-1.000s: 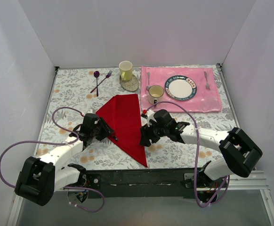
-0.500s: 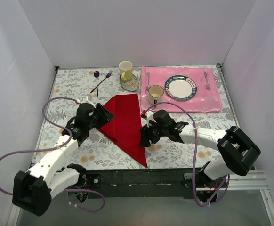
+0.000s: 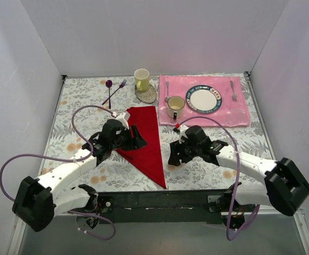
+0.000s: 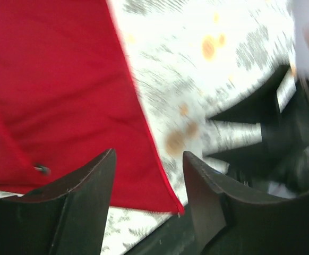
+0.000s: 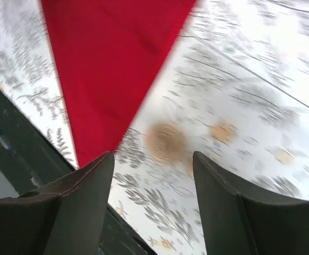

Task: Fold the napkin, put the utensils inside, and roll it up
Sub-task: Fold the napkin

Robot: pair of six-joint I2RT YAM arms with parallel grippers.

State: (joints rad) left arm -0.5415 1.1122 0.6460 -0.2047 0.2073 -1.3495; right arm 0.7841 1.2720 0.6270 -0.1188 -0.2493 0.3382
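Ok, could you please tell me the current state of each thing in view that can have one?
napkin, folded into a triangle, flat on the table, not rolled
left gripper, jaws open, empty, over the napkin
right gripper, jaws open, empty, over table beside the napkin
yellow mug, upright on a coaster
second mug, upright on the pink placemat
plate, empty

both wrist views: blurred | napkin (image 3: 150, 143): left corner hidden under left hand (image 3: 137, 141)

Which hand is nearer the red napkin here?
Left. The left hand is over the napkin's left part; the right hand is off its right edge, above the tablecloth.
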